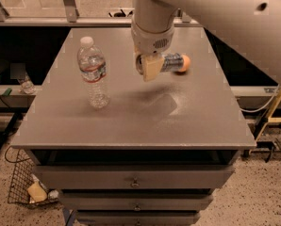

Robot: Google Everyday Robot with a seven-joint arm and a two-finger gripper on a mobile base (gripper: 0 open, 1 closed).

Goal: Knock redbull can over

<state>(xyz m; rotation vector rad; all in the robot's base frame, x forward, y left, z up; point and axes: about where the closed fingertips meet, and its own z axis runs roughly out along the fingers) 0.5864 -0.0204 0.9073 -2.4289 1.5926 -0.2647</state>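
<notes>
The redbull can (pixel 170 62) shows as a silver-and-blue cylinder turned sideways at the middle back of the grey table (pixel 131 121). It is between my gripper (pixel 151 69) and a small orange fruit (pixel 185 63), close against both. The can is held in the gripper, above the table. My gripper hangs down from the thick white arm (pixel 152 18), just left of the can and low over the table.
A clear water bottle (pixel 93 74) with a white cap stands upright left of the gripper. The table has drawers (pixel 136 178) below its front edge. A wire basket (pixel 29 187) sits on the floor at the lower left. A rail runs behind the table.
</notes>
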